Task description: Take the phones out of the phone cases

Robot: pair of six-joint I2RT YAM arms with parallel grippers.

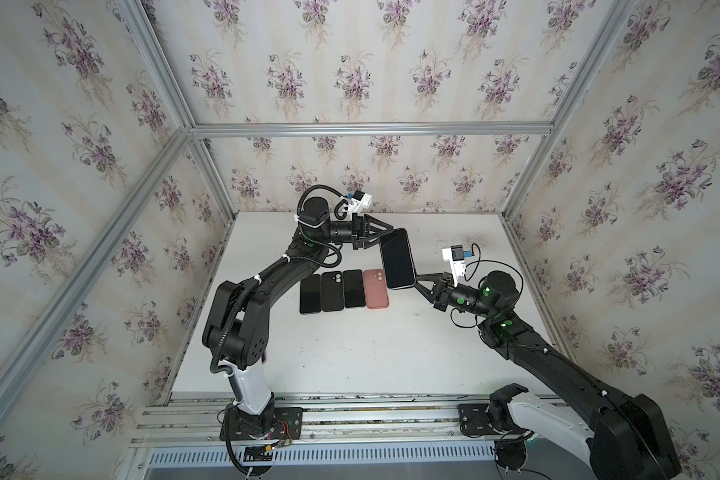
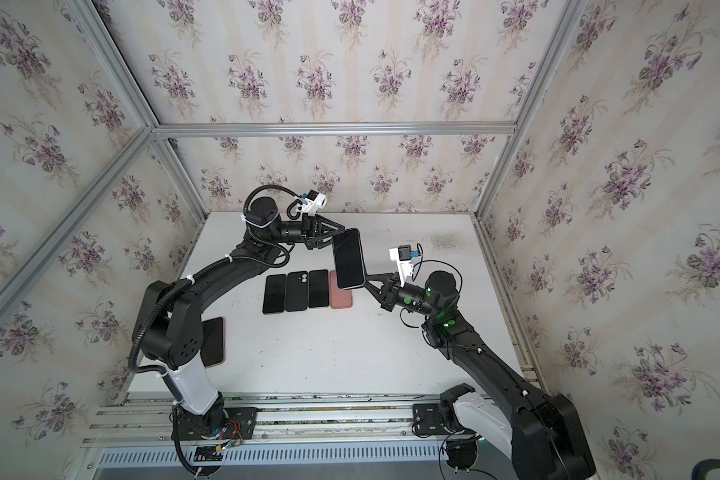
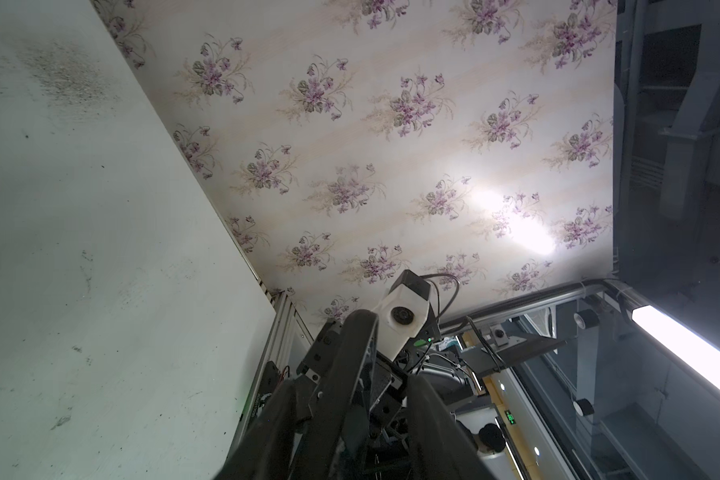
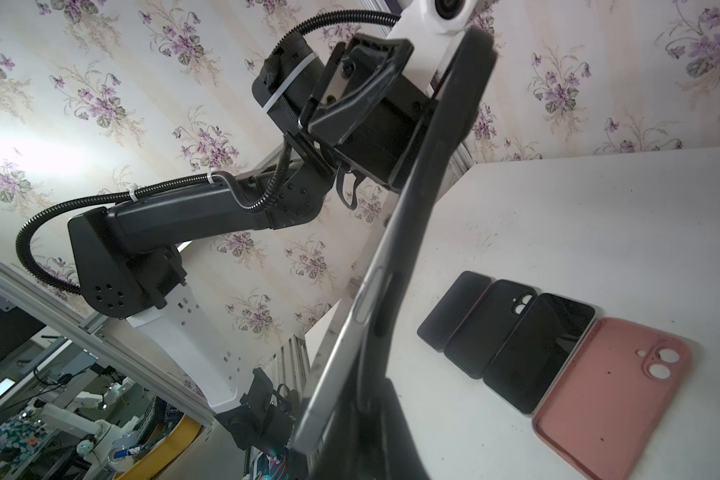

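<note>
**Item: phone (image 1: 398, 259) in black phone case (image 4: 437, 158).**
- Location: hanging in the air above the white surface (image 1: 350, 353), between the two arms and clear of the surface in both top views. Its dark screen is facing up toward the cameras (image 2: 349, 259).
- Condition: in the right wrist view the phone's silver side edge (image 4: 350, 316) is showing alongside the black case. How far the two are parting cannot be told.

**Right claw (image 1: 415, 280).** Pinching tight on the near, lower end of the phone and carrying it (image 2: 367, 279).

**Left claw (image 1: 387, 233).** Sitting at the far, upper end of the phone with its jaws standing partly apart, one on each side of that end. Whether either finger is touching cannot be told.

**Row lying flat on the surface, just beside the held phone, left to right:**
- dark phone (image 1: 310, 293)
- black case (image 1: 332, 291), showing two camera holes
- second dark phone (image 1: 353, 289)
- pink case (image 1: 377, 289), lying back up, its far end passing under the held phone in a top view

**Stray item.** A dark slab with a pinkish rim (image 2: 213, 345) is lying on the surface, partly hidden behind the left arm in a top view.
</note>
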